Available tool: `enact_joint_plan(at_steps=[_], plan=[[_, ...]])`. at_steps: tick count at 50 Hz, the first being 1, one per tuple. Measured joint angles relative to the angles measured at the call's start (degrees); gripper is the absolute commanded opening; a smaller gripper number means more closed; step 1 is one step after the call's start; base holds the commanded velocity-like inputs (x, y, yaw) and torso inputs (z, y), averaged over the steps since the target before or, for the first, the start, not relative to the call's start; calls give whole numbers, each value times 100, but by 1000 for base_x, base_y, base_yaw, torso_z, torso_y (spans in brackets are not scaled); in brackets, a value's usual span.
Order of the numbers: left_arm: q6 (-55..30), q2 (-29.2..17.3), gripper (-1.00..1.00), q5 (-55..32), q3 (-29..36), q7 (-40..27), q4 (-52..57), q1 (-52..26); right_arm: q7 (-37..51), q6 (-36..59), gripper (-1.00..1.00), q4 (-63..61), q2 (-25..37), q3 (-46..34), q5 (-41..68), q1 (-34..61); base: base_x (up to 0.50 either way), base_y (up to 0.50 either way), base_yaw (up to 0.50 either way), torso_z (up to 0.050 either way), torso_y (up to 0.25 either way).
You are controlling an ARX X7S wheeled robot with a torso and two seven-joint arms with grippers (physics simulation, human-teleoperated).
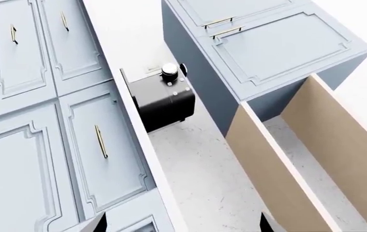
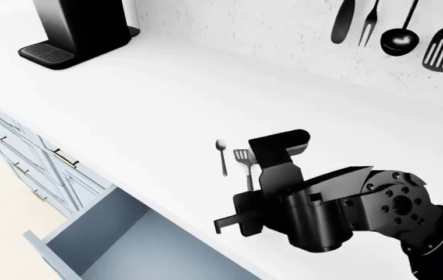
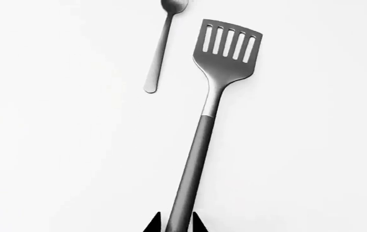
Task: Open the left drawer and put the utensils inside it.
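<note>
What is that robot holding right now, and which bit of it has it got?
The right gripper sits around the slotted spatula at the handle end, far from the blade; whether it is clamped cannot be told. The spoon lies free.

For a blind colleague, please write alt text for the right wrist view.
The right gripper straddles the handle end of a dark slotted spatula lying flat on a white counter. A shorter spoon lies beside it, apart.

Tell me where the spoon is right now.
The spoon lies flat on the white counter just left of the slotted spatula in the head view, not touching it, beyond the open left drawer.
</note>
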Motion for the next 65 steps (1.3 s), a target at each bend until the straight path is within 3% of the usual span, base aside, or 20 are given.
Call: enact_joint_plan(at_steps=[22, 43, 65], plan=[[-143, 94, 100, 59, -165, 1, 170, 37, 484, -1209, -100, -40, 495, 575, -1052, 7, 0, 0, 0, 0, 0], [-28, 41, 100, -25, 54, 1, 91, -14, 74, -57, -100, -2146, 691, 521, -8, 891, 0, 0, 0, 0, 0], [56, -12, 100, -56, 190, 1, -18, -74, -477, 896, -100, -3516, 378, 56, 948, 1222, 0, 0, 0, 0, 0]])
